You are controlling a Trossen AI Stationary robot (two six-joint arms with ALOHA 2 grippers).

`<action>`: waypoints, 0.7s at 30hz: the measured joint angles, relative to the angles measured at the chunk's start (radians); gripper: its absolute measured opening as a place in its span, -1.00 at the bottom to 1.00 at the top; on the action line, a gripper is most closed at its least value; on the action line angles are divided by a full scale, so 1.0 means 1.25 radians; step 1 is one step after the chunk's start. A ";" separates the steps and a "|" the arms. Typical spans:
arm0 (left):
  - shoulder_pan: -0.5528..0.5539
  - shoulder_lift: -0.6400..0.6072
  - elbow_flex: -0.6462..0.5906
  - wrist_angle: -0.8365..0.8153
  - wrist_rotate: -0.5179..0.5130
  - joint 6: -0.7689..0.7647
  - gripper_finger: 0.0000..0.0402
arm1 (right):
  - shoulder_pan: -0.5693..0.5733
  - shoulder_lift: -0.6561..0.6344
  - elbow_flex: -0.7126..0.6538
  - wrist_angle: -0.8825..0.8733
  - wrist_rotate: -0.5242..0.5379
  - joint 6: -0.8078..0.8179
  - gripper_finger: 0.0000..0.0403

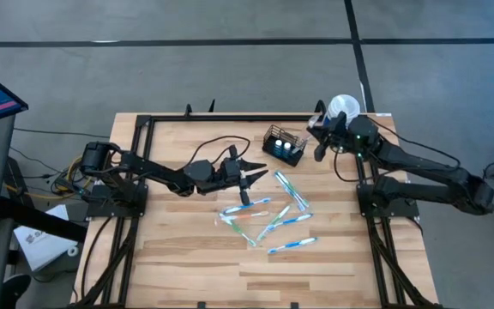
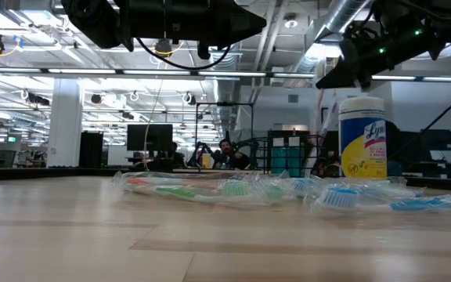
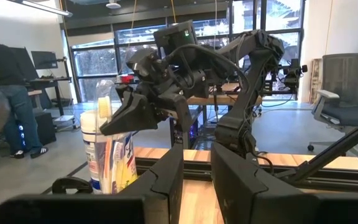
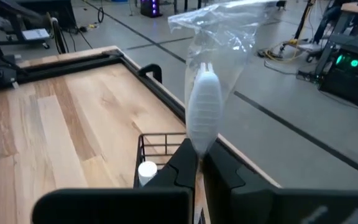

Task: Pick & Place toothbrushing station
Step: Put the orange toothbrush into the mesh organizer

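The left gripper hovers above the table just left of its middle, pointing toward the right edge. Its jaws stand slightly parted with nothing between them; its wrist view shows a bare gap between the two dark fingers.

Right of it, around the table's middle, lies a loose scatter of bagged toothbrushes, some with green and some with blue heads, flat on the wood and overlapping in places.

The toothbrushing station, a small black wire-mesh caddy, stands upright near the far edge, a little right of centre, with white items showing inside it.

Just right of the caddy the right gripper is raised above the table near the far right corner. Its jaws are pressed together on a wrapped toothbrush, gripped nearer the upper end so that the white head and clear wrapper stand up above the fingertips.

A white-lidded canister stands beside this gripper, at the far right corner.
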 joint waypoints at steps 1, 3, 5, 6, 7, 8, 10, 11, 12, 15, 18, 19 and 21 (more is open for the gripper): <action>0.000 0.000 0.000 0.000 0.000 0.000 -0.62 | 0.000 0.001 -0.001 -0.001 0.000 0.003 -0.99; 0.000 0.000 0.000 0.000 0.000 0.000 -0.62 | 0.000 0.005 -0.001 0.006 0.000 0.004 -0.99; 0.000 0.000 0.000 0.000 0.000 0.000 -0.62 | 0.000 0.011 -0.001 0.001 0.000 0.008 -0.96; 0.000 0.000 0.000 0.000 0.000 0.000 -0.62 | 0.000 0.012 -0.001 0.000 0.000 0.012 -0.93; 0.000 0.000 0.000 0.000 0.000 0.000 -0.62 | 0.000 0.012 -0.001 0.002 0.000 0.015 -0.90; 0.000 0.000 0.000 0.000 0.000 0.000 -0.62 | 0.000 0.012 -0.001 0.003 0.000 0.018 -0.86; 0.000 0.000 0.000 0.000 0.000 0.000 -0.62 | 0.000 0.012 -0.001 0.002 -0.001 0.019 -0.79; 0.000 0.000 0.000 0.000 0.000 0.000 -0.62 | 0.000 0.012 -0.001 0.002 -0.001 0.019 -0.76; 0.000 0.000 0.000 0.000 0.000 0.000 -0.62 | 0.000 0.012 -0.001 0.002 -0.001 0.019 -0.74; 0.000 0.000 0.000 0.000 0.000 0.000 -0.62 | 0.000 0.012 -0.001 0.002 -0.002 0.021 -0.70; 0.000 0.000 0.000 0.000 0.000 0.000 -0.62 | 0.000 0.012 -0.001 0.003 -0.002 0.021 -0.69; 0.000 0.000 0.000 0.000 0.000 0.000 -0.62 | -0.002 0.012 -0.001 0.006 -0.003 0.022 -0.69; 0.000 0.000 0.000 0.000 0.000 0.000 -0.62 | -0.008 0.012 -0.001 0.019 -0.003 0.033 -0.69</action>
